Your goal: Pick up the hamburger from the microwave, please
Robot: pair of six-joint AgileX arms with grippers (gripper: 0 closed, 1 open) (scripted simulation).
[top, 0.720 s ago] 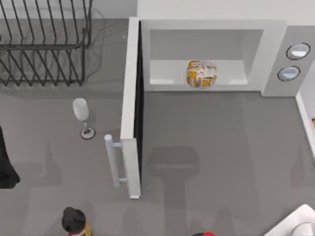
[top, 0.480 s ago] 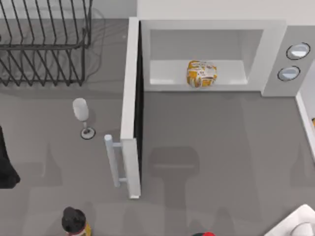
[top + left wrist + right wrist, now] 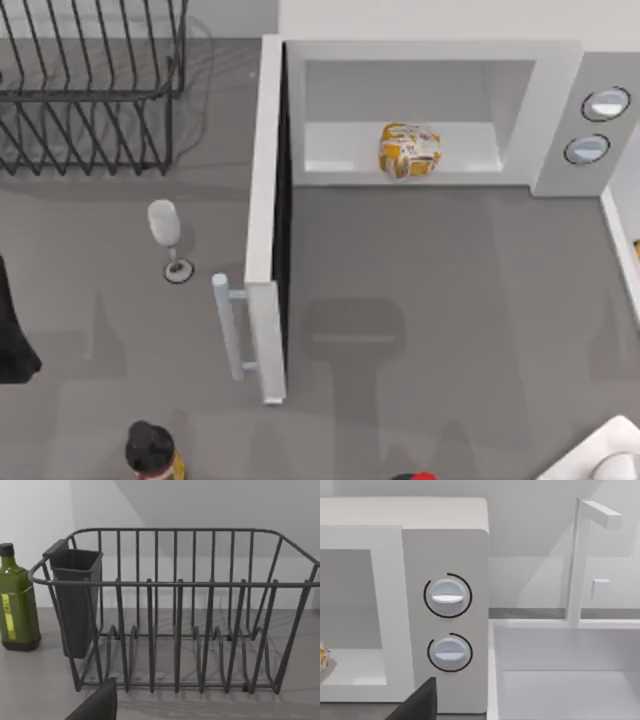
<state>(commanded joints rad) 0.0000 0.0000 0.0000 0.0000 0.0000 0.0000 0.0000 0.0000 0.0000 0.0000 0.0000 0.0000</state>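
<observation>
The hamburger [image 3: 409,150], a yellow-orange and white lump, sits on the floor of the white microwave [image 3: 555,110], near the front of the cavity. Its edge also shows in the right wrist view as the hamburger [image 3: 322,658], beside the two round knobs [image 3: 448,596]. The microwave door [image 3: 265,230] stands swung wide open toward the front, its bar handle [image 3: 228,326] on the left face. My left arm [image 3: 12,330] is at the table's left edge and my right arm [image 3: 600,462] out of the top view past its right edge, both far from the hamburger.
A black wire rack [image 3: 90,90] stands at the back left, with a green bottle [image 3: 16,600] beside it. A wine glass [image 3: 165,228] stands left of the door. A black-capped yellow bottle [image 3: 150,450] is at the front left. A white sink [image 3: 565,680] adjoins the microwave's right.
</observation>
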